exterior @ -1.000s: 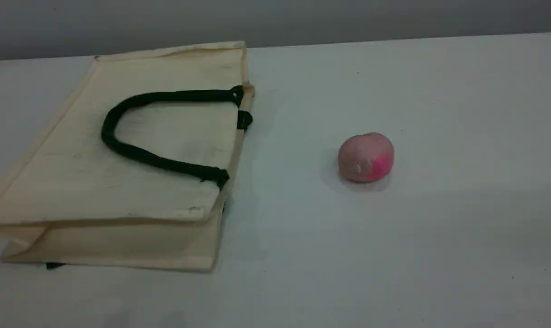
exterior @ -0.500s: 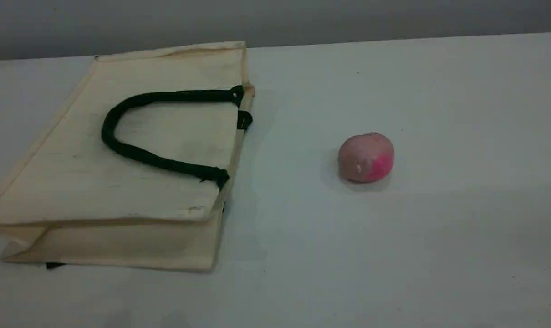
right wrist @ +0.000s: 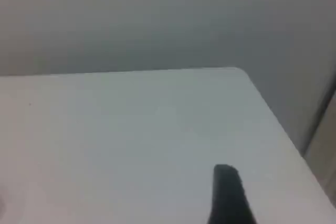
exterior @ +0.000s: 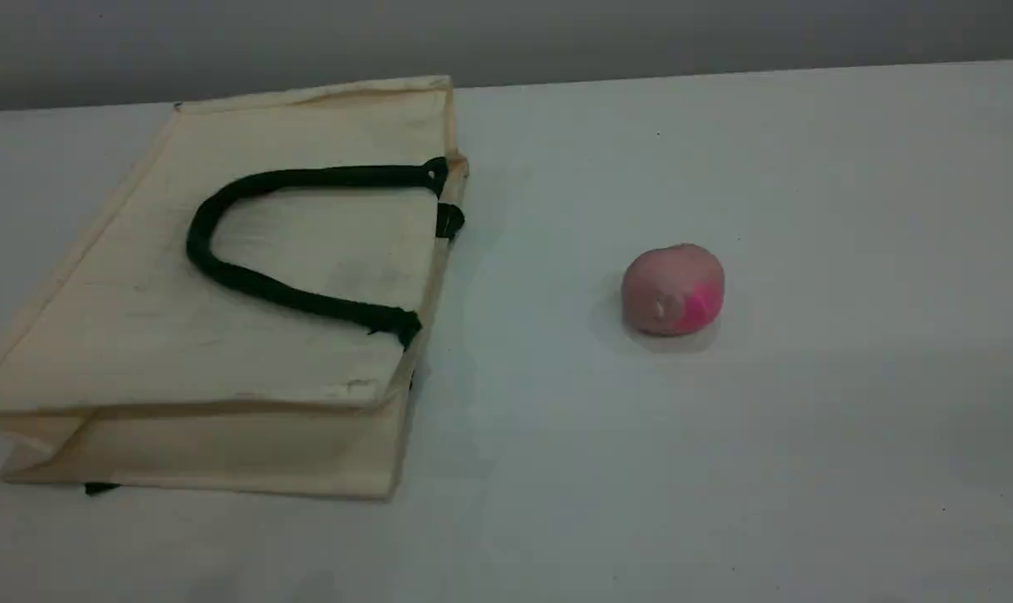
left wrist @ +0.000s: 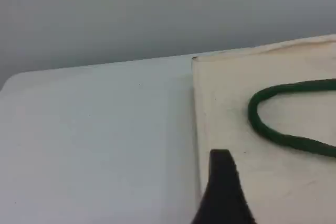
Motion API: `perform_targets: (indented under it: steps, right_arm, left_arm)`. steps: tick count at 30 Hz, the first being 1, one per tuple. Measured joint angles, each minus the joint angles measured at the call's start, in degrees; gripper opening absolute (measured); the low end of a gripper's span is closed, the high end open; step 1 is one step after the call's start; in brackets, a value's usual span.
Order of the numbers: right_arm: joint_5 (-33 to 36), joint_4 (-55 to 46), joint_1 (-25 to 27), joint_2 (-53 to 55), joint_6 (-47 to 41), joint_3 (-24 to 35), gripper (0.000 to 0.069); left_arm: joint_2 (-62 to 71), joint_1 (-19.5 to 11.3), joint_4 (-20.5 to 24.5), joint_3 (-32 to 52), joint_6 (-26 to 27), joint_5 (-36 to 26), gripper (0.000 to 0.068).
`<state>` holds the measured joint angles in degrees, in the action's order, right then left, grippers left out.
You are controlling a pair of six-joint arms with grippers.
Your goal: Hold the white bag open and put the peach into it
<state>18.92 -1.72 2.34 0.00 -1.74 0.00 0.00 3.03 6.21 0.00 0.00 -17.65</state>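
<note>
The white bag (exterior: 138,335) lies flat on its side at the table's left, its mouth facing right and pressed nearly shut. Its dark rope handle (exterior: 247,280) rests looped on top. The peach (exterior: 672,289), dull pink with a magenta patch, sits alone to the right of the bag's mouth. Neither arm appears in the scene view. In the left wrist view a single dark fingertip (left wrist: 223,182) hovers over the bag's (left wrist: 273,182) bottom edge, near the handle (left wrist: 273,135), with nothing in its grip. The right wrist view shows only one dark fingertip (right wrist: 227,192) above bare table.
The white table (exterior: 766,461) runs back to a grey wall. Its far right corner (right wrist: 233,71) shows in the right wrist view, with a drop beyond it. A small dark tab (exterior: 100,487) sticks out under the bag's near edge.
</note>
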Motion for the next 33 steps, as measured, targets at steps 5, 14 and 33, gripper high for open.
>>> perform_targets:
  steps: [5, 14, 33]
  right_arm:
    - [-1.4, -2.2, 0.0, 0.0, 1.4, 0.0, 0.0388]
    - [-11.3, -11.1, 0.0, 0.0, 3.8, 0.0, 0.0388]
    - [-41.0, -10.9, 0.0, 0.0, -3.9, 0.0, 0.0388]
  left_arm:
    - [0.0, 0.0, 0.0, 0.0, 0.0, 0.4, 0.047]
    - [0.0, 0.0, -0.4, 0.0, 0.0, 3.6, 0.047]
    - [0.0, 0.0, -1.9, 0.0, -4.2, 27.0, 0.047]
